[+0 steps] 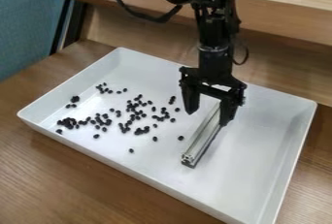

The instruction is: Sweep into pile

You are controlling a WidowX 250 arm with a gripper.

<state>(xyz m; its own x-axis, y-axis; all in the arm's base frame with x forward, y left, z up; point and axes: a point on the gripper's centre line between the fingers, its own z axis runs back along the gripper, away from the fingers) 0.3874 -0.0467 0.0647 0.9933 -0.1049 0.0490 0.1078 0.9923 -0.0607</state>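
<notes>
Hand (207, 118), two-fingered, black: fingers parted wide, pointing down; nothing clamped, the bar lying in the gap between the fingers, closer to the one at the picture's right. Bench (71, 184): wood-grained, foreground, bearing the tray. Tray (262, 136): white, shallow, broad, raised walls all round. Metal bar (202, 143): one, long and slender, grooved lengthwise, lying on the tray floor with its near end plain to see and its far part running up beneath the hand. Probable handling: stiff throughout, modest in weight, smooth-faced and a little apt to slide or twist in a loose grasp; not fragile. Recommended hold: across the narrow width, where the fingers straddle it, squeezed firmly and kept low so that the long side serves as a sweeping edge. Dark pellets (68, 121): many, small, bean-like, spread over the tray floor on the picture's left of the bar; one stray towards the near wall, thicker clumps beyond, a few loose ones farther back. Presumed hard, very light and quick to roll; a brisk push could scatter them, a slow one should gather them. Condition of task: no single pile; closing on the bar appears the step in hand. Arm (216, 48): black, above the hand, cable (154, 18) looped alongside. Ledge (279, 22): wooden, behind the tray. Blue upholstery (29, 19): far left corner.
</notes>
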